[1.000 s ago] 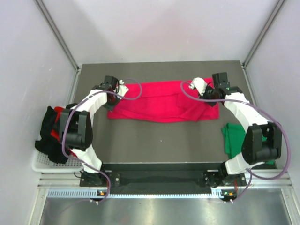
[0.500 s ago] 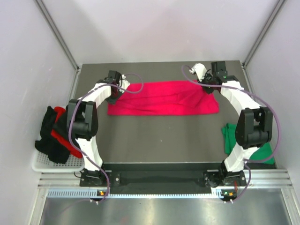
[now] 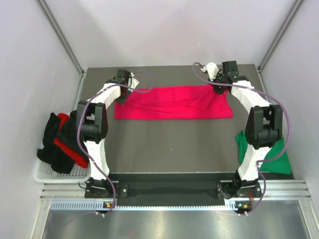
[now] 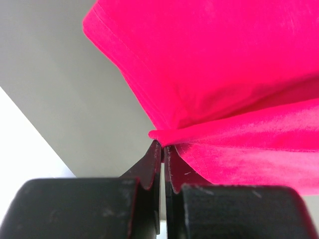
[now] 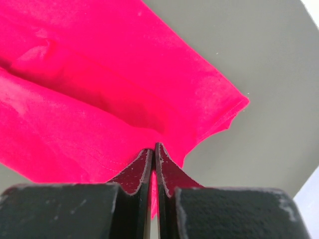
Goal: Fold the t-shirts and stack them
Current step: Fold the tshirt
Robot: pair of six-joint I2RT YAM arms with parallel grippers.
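Top external alone: dark green t-shirt (image 3: 242, 147)

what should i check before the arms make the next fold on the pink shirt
1. left gripper shut on the pink t-shirt at its far left corner: ok
2. right gripper shut on its far right corner: ok
3. both grips roughly level across the table: ok
4. cloth smooth: not ok, creases near the right end
5. green t-shirt apart from the pink one: ok
6. layers pinched by each gripper: cannot tell
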